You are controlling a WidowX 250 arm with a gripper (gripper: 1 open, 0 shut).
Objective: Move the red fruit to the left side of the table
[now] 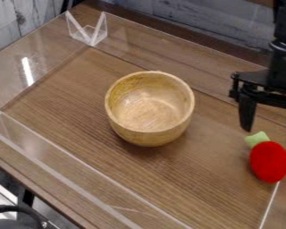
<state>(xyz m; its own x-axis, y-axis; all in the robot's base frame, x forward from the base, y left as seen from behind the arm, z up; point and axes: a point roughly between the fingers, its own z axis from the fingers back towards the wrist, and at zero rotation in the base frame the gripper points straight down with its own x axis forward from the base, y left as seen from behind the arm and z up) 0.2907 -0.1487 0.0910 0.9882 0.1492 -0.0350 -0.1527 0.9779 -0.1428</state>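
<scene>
so the end effector point(264, 104) is spread wide, nothing in it, probably lined up to straddle the red fruit point(270, 162) just below; that's at 4 o'clock on the bench point(74, 103), so it needs hauling toward 9 o'clock

You had the bowl point(149, 106) near the middle of the table point(68, 116), standing directly on its top. To the right of the bowl, well apart from it and near the table's right edge, lay the fruit point(270, 162), a little nearer the front than the bowl, its leafy end pointing toward the back. Behind the bowl and to its left, by the table's far edge, you had a small bent piece point(89, 29).
</scene>
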